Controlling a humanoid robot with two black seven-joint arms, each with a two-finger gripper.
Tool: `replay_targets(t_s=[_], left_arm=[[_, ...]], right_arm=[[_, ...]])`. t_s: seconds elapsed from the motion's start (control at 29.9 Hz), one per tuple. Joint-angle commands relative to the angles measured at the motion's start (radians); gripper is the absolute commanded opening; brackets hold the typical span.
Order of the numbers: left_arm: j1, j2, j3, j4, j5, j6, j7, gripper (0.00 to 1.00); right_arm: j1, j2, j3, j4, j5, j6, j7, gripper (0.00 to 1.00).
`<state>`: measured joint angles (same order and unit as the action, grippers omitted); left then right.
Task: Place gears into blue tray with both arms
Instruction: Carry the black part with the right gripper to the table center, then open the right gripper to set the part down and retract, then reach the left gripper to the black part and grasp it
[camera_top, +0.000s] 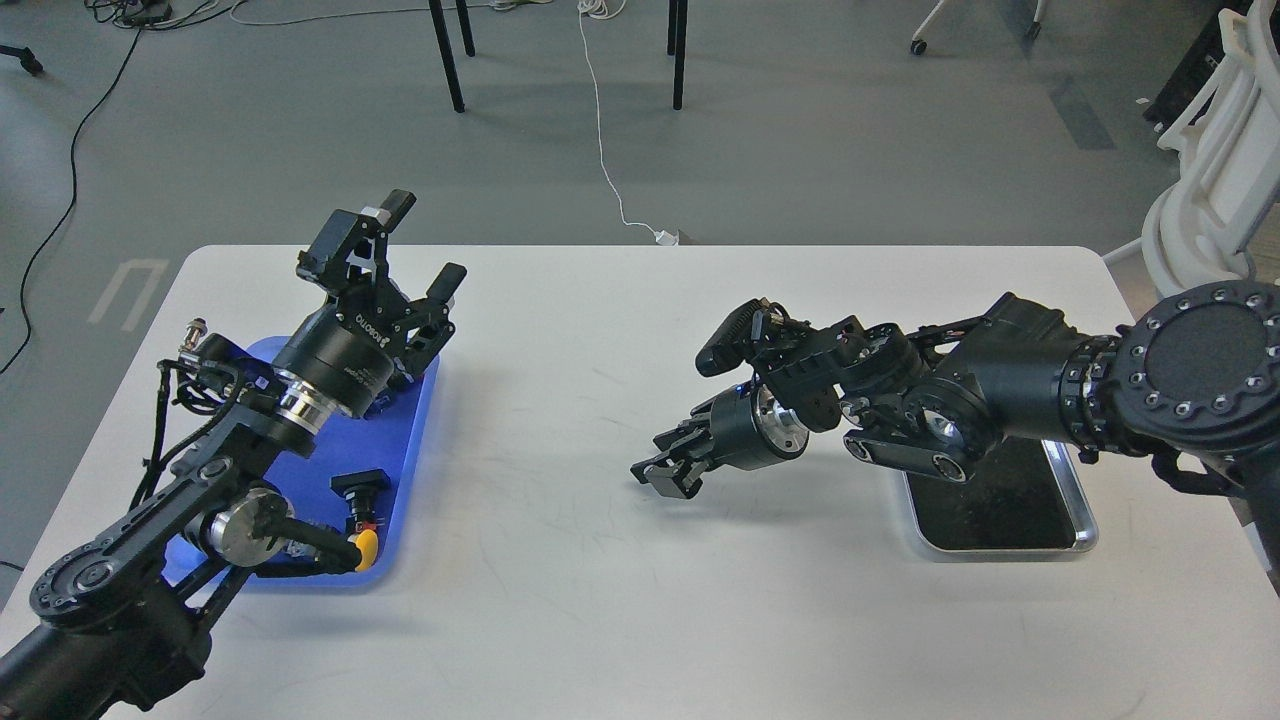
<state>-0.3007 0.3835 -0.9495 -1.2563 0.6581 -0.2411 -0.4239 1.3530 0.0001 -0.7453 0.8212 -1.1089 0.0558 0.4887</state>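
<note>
No gears show on the white table (620, 600); the left gripper (425, 255), fingers spread empty, hangs over the blue tray (415, 420), the right gripper (668, 470), state unclear, well right of it.

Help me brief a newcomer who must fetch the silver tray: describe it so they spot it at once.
On the white table, look to the robot's right side, under the right arm's elbow. There lies the silver metal tray, rectangular with a black inside. The other tray, across the table, is bright blue plastic.
</note>
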Motion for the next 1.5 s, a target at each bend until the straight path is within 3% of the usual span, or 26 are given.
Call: replay_targets(t_s=[0.0,0.13,0.4,0.6,0.74,0.94,1.3,1.47], left_arm=[[0.0,0.0,0.0,0.0,0.002,-0.001,-0.003,0.98],[0.0,0.0,0.0,0.0,0.002,0.0,-0.01,0.98],[0.0,-0.002,0.001,0.001,0.006,0.0,-0.065,0.98],[-0.002,-0.002,0.017,0.0,0.04,-0.001,-0.065,0.98],[-0.006,-0.002,0.02,-0.003,0.214,-0.027,-0.065,0.98],[-0.035,0.011,0.098,-0.049,0.676,-0.052,-0.065,0.98],[-0.349,0.028,0.448,-0.003,1.524,-0.034,-0.065,0.97],[-0.475,-0.02,0.579,0.104,1.524,0.0,-0.065,0.95]], right_arm=[[0.006,0.0,0.047,-0.004,0.035,0.001,0.0,0.81],[0.008,-0.112,0.153,0.012,0.165,0.007,0.0,0.93],[-0.167,-0.402,0.473,0.11,0.486,0.013,0.0,0.94],[-0.447,-0.524,0.827,0.188,0.714,0.016,0.0,0.94],[-0.63,-0.577,1.03,0.249,0.846,0.035,0.0,0.94],[-0.843,-0.626,1.256,0.272,1.014,0.22,0.0,0.94],[-0.997,-0.644,1.342,0.299,1.023,0.263,0.0,0.95],[-0.992,-0.649,1.34,0.299,1.023,0.263,0.0,0.95]])
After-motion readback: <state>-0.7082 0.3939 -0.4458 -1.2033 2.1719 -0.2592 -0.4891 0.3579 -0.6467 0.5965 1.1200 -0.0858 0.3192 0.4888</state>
